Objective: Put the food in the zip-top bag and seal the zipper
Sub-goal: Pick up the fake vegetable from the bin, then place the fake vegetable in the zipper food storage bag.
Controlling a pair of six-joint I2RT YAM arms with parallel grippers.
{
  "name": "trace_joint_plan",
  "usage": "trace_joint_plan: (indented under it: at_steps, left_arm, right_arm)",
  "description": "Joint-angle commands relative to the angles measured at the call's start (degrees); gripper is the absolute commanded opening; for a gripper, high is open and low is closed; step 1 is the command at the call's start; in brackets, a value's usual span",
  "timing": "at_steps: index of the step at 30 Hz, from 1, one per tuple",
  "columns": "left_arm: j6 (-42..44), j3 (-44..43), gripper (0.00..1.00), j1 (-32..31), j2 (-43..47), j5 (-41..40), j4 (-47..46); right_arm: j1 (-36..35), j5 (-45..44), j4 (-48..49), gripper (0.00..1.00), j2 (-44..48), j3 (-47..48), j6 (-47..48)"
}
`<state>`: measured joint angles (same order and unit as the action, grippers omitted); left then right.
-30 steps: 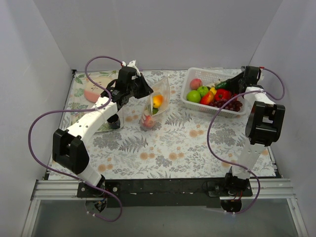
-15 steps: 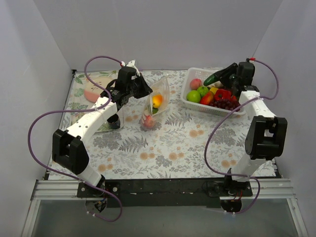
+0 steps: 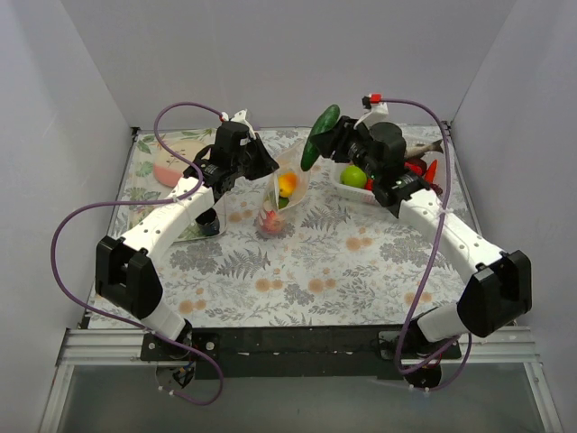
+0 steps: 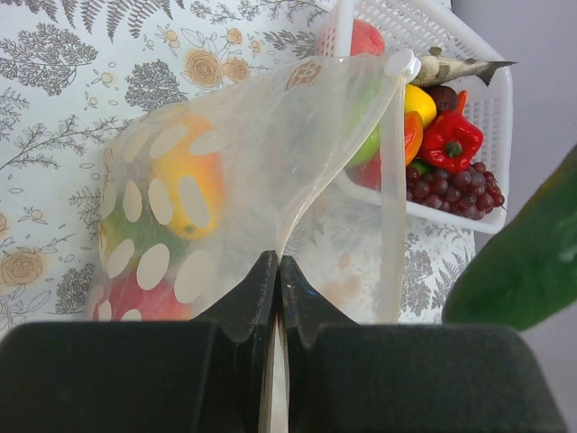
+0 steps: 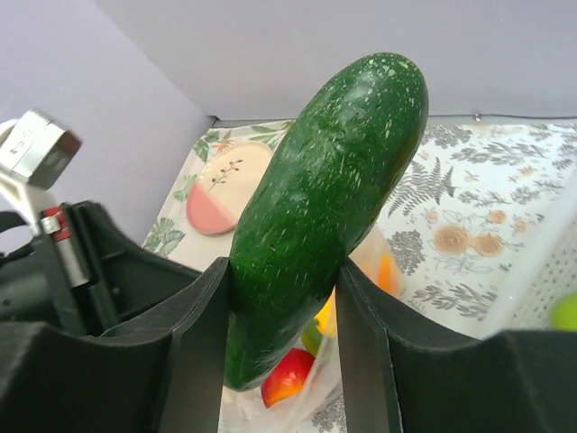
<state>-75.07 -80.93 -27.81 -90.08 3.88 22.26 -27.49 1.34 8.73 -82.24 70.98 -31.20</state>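
My left gripper (image 3: 267,169) is shut on the near edge of the zip-top bag (image 3: 287,188) and holds it up with its mouth open; the wrist view shows the bag (image 4: 234,180) with white dots, an orange fruit (image 4: 185,180) and a red fruit inside. My right gripper (image 3: 330,142) is shut on a dark green cucumber (image 3: 320,136) and holds it above the bag's mouth. In the right wrist view the cucumber (image 5: 325,198) sits between my fingers, over the open bag with red and yellow fruit below. The zipper strip (image 4: 390,180) hangs along the bag's mouth edge.
A white slotted basket (image 3: 347,188) at the back right holds a green apple (image 3: 354,176), a red pepper, grapes and other fruit. A pink and cream plate (image 3: 171,167) lies at the back left. A dark cup stands under the left arm.
My right gripper has lifted the cucumber out of the basket and carried it left, from over the basket to above the bag's mouth. The left gripper and bag have stayed put.
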Motion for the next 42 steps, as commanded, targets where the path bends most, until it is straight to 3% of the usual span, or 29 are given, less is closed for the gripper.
trace_joint_plan:
  at_steps: [1,5,11,14,20,29,32,33,36,42]
  left_arm:
    - [0.0,-2.6,0.00,0.4,1.8,0.4,-0.1]
    - [0.2,-3.4,0.00,0.4,1.8,0.0,0.7]
    - [0.4,-4.0,0.00,0.4,1.7,-0.4,1.0]
    - [0.4,-4.0,0.00,0.4,1.8,-0.8,1.0]
    - [0.4,-4.0,0.00,0.4,1.8,-0.9,0.9]
    - [0.2,-3.3,0.00,0.5,2.0,-1.2,0.6]
    - [0.3,-2.9,0.00,0.5,2.4,-1.2,0.6]
    - [0.3,-2.7,0.00,0.5,2.5,-1.2,0.5]
    - [0.3,-2.1,0.00,0.5,2.5,-1.1,0.2]
    - [-0.1,-1.5,0.00,0.5,2.7,-0.6,-0.5]
  right_arm:
    - [-6.0,-9.2,3.9,0.01,0.8,0.7,7.0]
    - [-10.8,-13.4,5.4,0.01,-0.1,-1.2,9.4]
    - [-17.9,-19.2,4.6,0.47,-3.5,-0.6,13.7]
    - [-18.4,-20.2,5.3,0.63,-2.4,-2.0,13.4]
    - [-18.3,-20.5,3.0,0.85,-1.1,-1.1,14.9]
    - [-15.8,-24.4,-8.6,0.91,1.5,7.1,15.0]
    - [-8.4,-21.6,-18.5,0.92,0.2,11.9,14.3]
    - [-2.2,-18.6,-20.3,0.91,-0.5,12.7,13.5]
    - [7.0,-8.1,-28.0,0.89,-4.6,16.5,12.2]
    - [12.6,-4.2,-33.8,0.89,-14.3,21.2,15.1]
